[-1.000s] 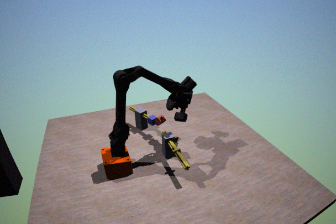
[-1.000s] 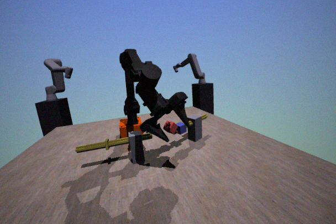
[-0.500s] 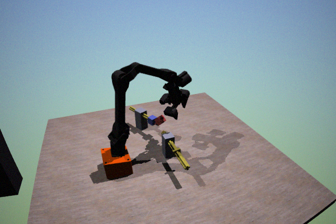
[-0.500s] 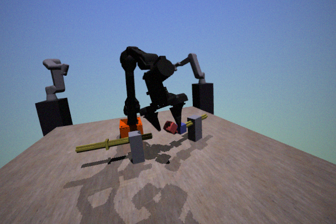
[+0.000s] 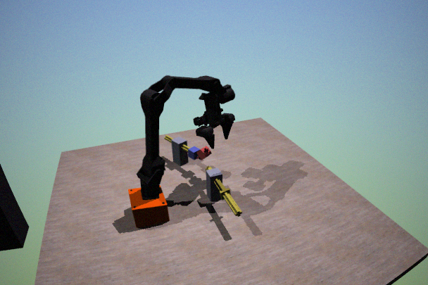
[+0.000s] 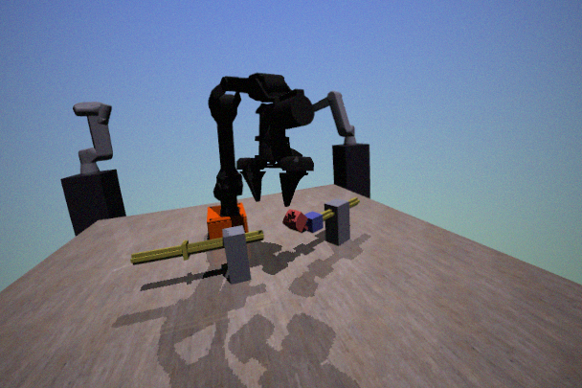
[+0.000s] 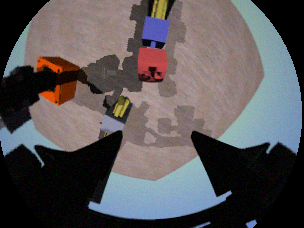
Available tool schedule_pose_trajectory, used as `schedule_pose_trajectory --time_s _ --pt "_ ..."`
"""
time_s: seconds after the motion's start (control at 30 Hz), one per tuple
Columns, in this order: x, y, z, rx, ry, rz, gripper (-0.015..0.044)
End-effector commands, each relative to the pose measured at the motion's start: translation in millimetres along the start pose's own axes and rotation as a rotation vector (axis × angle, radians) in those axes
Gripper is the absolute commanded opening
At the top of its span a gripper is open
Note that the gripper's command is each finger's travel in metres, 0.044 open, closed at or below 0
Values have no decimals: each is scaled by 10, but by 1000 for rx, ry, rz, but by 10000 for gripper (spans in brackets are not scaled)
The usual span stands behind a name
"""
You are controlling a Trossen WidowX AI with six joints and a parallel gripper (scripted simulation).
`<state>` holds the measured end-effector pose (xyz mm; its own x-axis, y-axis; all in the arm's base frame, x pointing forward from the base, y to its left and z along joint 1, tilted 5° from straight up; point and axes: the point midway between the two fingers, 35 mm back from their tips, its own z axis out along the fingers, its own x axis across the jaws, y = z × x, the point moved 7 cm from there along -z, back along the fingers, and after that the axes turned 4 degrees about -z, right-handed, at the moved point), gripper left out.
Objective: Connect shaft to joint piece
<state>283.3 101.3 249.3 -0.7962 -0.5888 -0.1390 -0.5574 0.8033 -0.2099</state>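
Note:
The red joint piece (image 5: 203,154) (image 6: 293,220) (image 7: 152,59) hangs by a hinge from a blue block (image 5: 193,153) (image 6: 314,222) (image 7: 155,30) on the end of the first yellow shaft, held by a grey block (image 5: 179,152) (image 6: 338,223). It sits at an angle to the blue block, its cross-shaped opening in its outer face. The second yellow shaft (image 5: 231,202) (image 6: 160,254) (image 7: 121,107), with a collar, runs through the other grey block (image 5: 214,186) (image 6: 236,255) (image 7: 114,123), its inner end apart from the joint piece. My gripper (image 5: 219,143) (image 6: 273,203) (image 7: 158,134) is open and empty, above the pieces.
The arm's orange base (image 5: 151,215) (image 6: 219,227) (image 7: 65,90) stands beside the blocks on the wooden table (image 5: 105,256) (image 6: 455,325) (image 7: 220,65). Two grey arms stand on dark pedestals (image 6: 93,197) beyond the table in the exterior view. Arm shadows cross the table.

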Motion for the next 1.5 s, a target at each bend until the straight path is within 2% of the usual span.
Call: schedule_pose_trajectory --time_s 0.0,0.13,0.73,1.47 --pt "49 18 -82 31 42 11 440" --pt "46 22 -54 31 42 11 440" --pt "62 161 677 28 45 14 440" --pt "1 844 581 21 44 15 440"
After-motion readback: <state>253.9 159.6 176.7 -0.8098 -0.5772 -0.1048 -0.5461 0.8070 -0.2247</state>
